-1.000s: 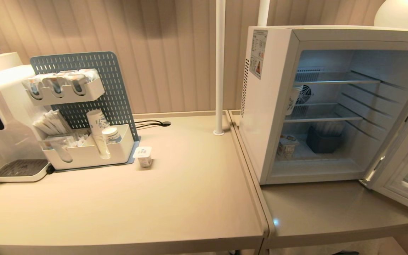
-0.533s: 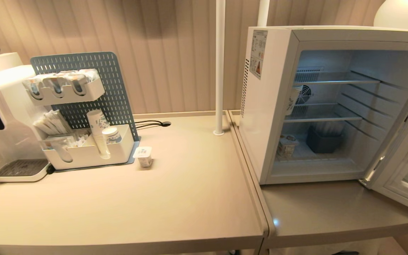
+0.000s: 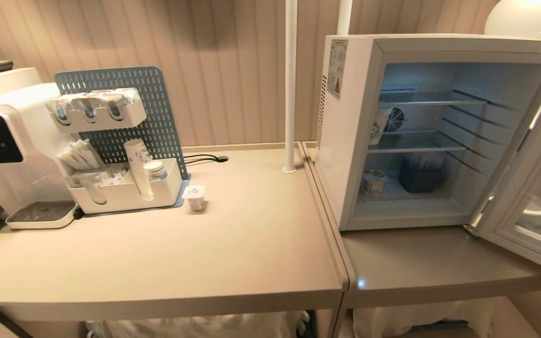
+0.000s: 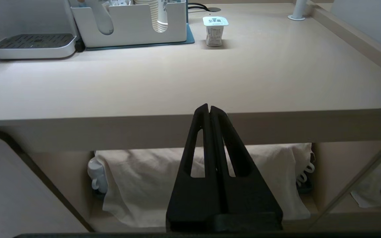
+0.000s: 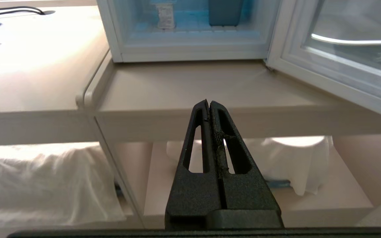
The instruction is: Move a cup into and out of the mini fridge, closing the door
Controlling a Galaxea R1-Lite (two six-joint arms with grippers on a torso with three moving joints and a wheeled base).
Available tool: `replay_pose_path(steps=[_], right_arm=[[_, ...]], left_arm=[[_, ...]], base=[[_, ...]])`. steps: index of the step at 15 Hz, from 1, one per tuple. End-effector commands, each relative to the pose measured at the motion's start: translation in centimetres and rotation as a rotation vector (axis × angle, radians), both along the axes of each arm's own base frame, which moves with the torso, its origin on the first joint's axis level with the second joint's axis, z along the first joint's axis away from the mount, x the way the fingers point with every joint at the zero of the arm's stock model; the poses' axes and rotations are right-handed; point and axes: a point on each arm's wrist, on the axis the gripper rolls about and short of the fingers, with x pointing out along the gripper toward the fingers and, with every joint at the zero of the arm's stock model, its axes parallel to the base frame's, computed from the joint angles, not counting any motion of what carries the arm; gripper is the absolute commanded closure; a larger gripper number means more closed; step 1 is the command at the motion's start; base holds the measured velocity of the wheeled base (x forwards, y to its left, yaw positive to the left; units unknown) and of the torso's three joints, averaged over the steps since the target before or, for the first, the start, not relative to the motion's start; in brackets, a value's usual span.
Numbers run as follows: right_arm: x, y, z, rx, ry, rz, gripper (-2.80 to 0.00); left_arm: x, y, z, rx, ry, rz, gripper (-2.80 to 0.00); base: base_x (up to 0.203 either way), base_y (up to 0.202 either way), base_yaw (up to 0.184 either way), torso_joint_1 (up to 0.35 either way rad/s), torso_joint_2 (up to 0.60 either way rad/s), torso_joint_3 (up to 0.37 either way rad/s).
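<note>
The mini fridge (image 3: 345, 141) stands on the right-hand table with its door (image 3: 529, 246) swung wide open to the right. Inside, on its floor, stands the cup (image 3: 373, 183), a small white tub; the right wrist view shows the cup (image 5: 165, 15) too. A second small white tub (image 3: 194, 197) with a blue-printed lid stands on the left table beside the organiser, and the left wrist view also shows this tub (image 4: 215, 31). My left gripper (image 4: 209, 107) and right gripper (image 5: 209, 102) are both shut and empty, low before the tables' front edges, out of the head view.
A water dispenser (image 3: 3, 150) and a pegboard organiser (image 3: 125, 188) with stacked paper cups (image 3: 139, 169) fill the left table's back. A white pole (image 3: 291, 84) rises by the fridge. A dark bin (image 3: 420, 176) and a paper cup (image 3: 379, 126) are inside. White cloth (image 4: 137, 185) lies under the tables.
The whole head view has shifted: the camera has drawn back, so the tables' front edges and the space under them now show. Nothing on the tables has moved.
</note>
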Motion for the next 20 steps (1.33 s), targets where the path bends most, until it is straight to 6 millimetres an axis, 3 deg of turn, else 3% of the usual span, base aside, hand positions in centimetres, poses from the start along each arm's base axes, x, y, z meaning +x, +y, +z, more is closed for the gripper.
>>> replay_pose_path(steps=[1, 6, 12, 20], right_arm=[[0.02, 0.00, 0.02, 0.001, 0.002, 0.000, 0.00], [0.02, 0.00, -0.01, 0.001, 0.005, 0.000, 0.00], [0.02, 0.00, -0.02, 0.001, 0.006, 0.001, 0.00], [0.02, 0.00, -0.02, 0.001, 0.006, 0.002, 0.00]], left_arm=[[0.02, 0.00, -0.04, 0.000, 0.003, 0.000, 0.00], [0.02, 0.00, -0.04, 0.000, 0.003, 0.000, 0.00], [0.02, 0.00, -0.04, 0.001, 0.003, 0.000, 0.00], [0.02, 0.00, -0.04, 0.000, 0.003, 0.000, 0.00]], base=[[-0.197, 0.000, -0.001, 0.005, 0.00, 0.002], [-0.159, 0.000, 0.001, 0.001, 0.00, 0.001], [0.002, 0.021, 0.000, 0.001, 0.00, -0.001], [0.000, 0.184, -0.002, 0.003, 0.00, 0.002]])
